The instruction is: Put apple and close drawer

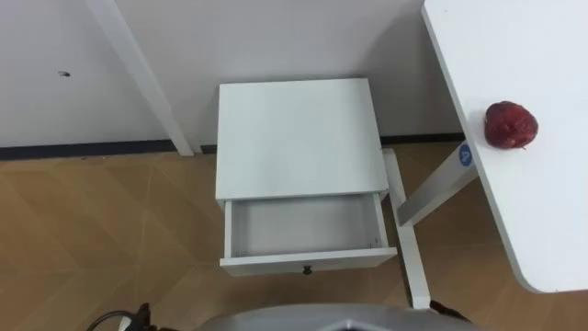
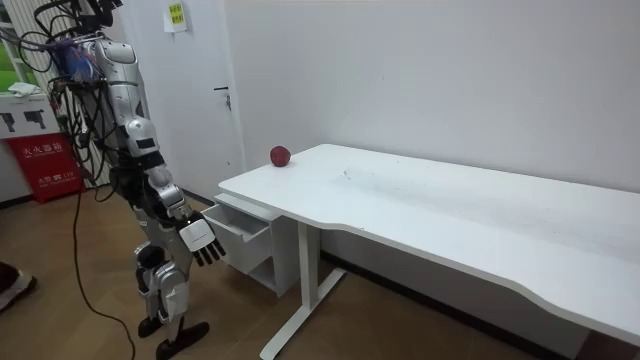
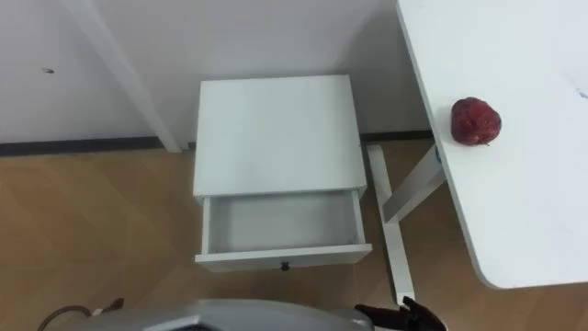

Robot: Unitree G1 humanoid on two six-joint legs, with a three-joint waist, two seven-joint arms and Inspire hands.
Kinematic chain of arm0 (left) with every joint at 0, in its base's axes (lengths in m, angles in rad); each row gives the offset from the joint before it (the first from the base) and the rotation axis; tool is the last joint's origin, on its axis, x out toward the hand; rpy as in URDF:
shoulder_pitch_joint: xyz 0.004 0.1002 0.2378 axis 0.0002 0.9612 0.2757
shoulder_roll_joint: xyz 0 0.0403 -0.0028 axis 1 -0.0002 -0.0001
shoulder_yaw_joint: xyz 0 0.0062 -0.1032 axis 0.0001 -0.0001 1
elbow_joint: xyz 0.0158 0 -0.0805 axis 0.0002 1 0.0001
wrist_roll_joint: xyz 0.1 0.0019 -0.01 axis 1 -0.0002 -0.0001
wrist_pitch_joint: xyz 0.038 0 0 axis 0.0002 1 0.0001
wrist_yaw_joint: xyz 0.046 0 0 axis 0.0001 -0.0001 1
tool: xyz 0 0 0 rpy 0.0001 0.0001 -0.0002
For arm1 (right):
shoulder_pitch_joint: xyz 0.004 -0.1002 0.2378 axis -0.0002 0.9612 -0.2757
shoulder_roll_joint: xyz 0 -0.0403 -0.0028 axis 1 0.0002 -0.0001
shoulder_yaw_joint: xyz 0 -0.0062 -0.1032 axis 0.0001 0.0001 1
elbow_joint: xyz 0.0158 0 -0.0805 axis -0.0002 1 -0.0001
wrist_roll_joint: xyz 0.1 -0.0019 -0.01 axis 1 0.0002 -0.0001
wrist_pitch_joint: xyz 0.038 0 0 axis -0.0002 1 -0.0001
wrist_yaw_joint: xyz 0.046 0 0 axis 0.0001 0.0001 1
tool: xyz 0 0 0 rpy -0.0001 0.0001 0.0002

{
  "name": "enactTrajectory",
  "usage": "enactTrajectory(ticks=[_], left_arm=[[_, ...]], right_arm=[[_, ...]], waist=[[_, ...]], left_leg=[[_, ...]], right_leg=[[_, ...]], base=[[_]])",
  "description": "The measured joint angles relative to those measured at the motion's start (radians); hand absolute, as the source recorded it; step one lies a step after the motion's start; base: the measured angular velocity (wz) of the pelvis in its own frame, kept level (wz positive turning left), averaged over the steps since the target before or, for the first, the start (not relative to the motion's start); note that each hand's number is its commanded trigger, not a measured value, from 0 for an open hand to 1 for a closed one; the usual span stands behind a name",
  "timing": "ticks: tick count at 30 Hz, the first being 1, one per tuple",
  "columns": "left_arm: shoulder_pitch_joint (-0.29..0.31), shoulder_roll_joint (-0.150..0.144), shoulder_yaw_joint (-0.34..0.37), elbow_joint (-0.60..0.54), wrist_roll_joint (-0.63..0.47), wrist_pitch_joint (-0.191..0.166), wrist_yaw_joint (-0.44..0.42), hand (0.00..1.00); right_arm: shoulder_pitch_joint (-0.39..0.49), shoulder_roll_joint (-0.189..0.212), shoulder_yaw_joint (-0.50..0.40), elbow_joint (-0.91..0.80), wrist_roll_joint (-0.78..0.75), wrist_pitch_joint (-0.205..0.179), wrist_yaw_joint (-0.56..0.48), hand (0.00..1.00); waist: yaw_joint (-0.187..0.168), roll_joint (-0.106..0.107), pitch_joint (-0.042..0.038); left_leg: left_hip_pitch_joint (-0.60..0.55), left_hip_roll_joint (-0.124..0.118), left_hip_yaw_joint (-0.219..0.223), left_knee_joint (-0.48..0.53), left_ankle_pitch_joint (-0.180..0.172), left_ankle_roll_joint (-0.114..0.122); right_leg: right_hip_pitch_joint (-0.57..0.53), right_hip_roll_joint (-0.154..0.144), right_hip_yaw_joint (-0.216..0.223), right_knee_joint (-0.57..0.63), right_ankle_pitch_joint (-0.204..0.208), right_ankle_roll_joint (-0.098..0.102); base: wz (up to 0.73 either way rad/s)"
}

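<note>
1. The white desk (image 1: 514, 184) takes the right side of the eye views, and its edge runs down to the lower right.
2. A white cabinet (image 1: 299, 138) stands at the wall in the centre, just left of the desk.
3. Its drawer (image 1: 303, 228) is pulled open toward the lower edge.
4. In the room view the robot stands at the left. Its right hand (image 2: 200, 240) hangs near the drawer front, fingers released and loosely straight.
5. The apple (image 1: 511, 125) — dark red — lies on the desk at the upper right, near its edge.
</note>
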State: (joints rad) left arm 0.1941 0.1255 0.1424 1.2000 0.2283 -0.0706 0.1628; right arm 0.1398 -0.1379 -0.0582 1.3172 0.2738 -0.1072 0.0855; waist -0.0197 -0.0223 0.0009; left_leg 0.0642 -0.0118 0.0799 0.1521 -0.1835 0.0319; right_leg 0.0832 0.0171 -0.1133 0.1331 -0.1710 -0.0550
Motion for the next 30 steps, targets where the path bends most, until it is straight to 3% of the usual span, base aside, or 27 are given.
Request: enactTrajectory(ticks=[14,18,23,24,30], left_arm=[[-0.006,0.0,0.001,0.0,0.001,-0.001,-0.023,0.0],[-0.004,0.0,0.003,0.003,0.009,-0.001,-0.015,0.0],[0.002,0.0,0.016,0.007,0.014,0.001,-0.013,0.0],[0.012,0.001,0.025,0.007,0.008,0.0,-0.009,0.0],[0.038,0.002,0.1,0.01,-0.002,0.0,0.041,0.0]], right_arm=[[-0.003,0.0,-0.005,0.004,0.003,0.0,-0.013,0.0],[-0.002,0.004,-0.011,0.007,0.04,0.001,-0.057,0.0],[0.0,0.018,-0.101,0.016,0.117,0.011,-0.107,0.0],[0.0,0.018,-0.138,0.016,0.139,0.014,-0.127,0.0],[-0.004,0.016,-0.336,0.003,0.285,0.013,-0.255,0.0]], waist=[[-0.003,-0.005,0.0013],[-0.002,-0.004,-0.0002],[-0.017,-0.006,0.0022],[-0.026,-0.005,-0.0019],[-0.061,-0.007,0.0005]], left_leg=[[-0.009,-0.002,0.0,0.006,-0.006,0.003],[-0.004,-0.003,0.0,0.007,-0.007,0.004],[-0.001,-0.004,0.001,0.008,-0.008,0.005],[0.0,-0.004,0.0,0.008,-0.008,0.005],[0.018,-0.005,0.005,0.008,-0.009,0.006]], right_leg=[[-0.002,-0.003,-0.004,0.0,-0.002,0.003],[-0.005,-0.003,-0.002,-0.001,-0.002,0.004],[-0.002,-0.004,-0.004,-0.001,-0.004,0.006],[0.0,-0.004,-0.002,0.0,-0.005,0.007],[0.018,-0.005,0.006,0.006,-0.01,0.009]], base=[[0.0],[0.0],[0.0],[0.0],[-0.03]])
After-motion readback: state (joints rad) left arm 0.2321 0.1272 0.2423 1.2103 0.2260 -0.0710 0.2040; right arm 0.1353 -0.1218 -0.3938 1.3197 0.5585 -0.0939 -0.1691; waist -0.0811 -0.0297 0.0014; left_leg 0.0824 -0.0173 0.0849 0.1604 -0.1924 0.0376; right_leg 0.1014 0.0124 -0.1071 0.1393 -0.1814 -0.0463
